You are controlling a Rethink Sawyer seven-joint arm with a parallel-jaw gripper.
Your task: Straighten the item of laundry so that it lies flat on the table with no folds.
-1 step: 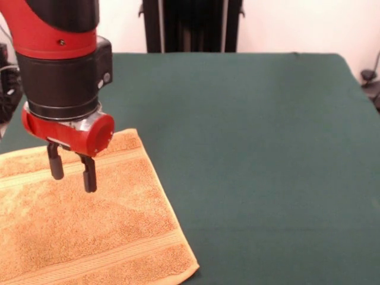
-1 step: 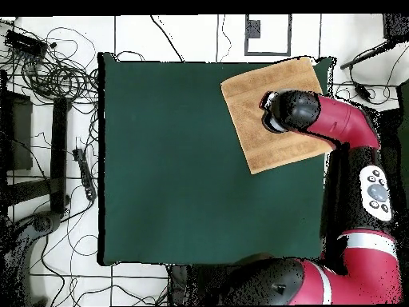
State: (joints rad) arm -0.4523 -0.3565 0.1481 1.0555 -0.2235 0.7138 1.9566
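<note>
The item of laundry, a golden-orange terry towel (image 1: 89, 231), lies spread on the dark green table (image 1: 255, 148) at the front view's lower left, running off the left and bottom edges. It looks flat, with a woven band near the far edge and another near the front edge. My gripper (image 1: 72, 178) hangs over the towel's far part, its two black fingers open with nothing between them, tips well above the cloth. In the overhead view the towel (image 2: 256, 120) sits at the table's upper right corner, and the arm's head covers the gripper there.
The rest of the green table (image 2: 176, 160) stretches left and down in the overhead view. Cables and black stands (image 2: 48, 72) lie on the floor beyond the table's left edge. A black frame (image 1: 190, 24) stands behind the table.
</note>
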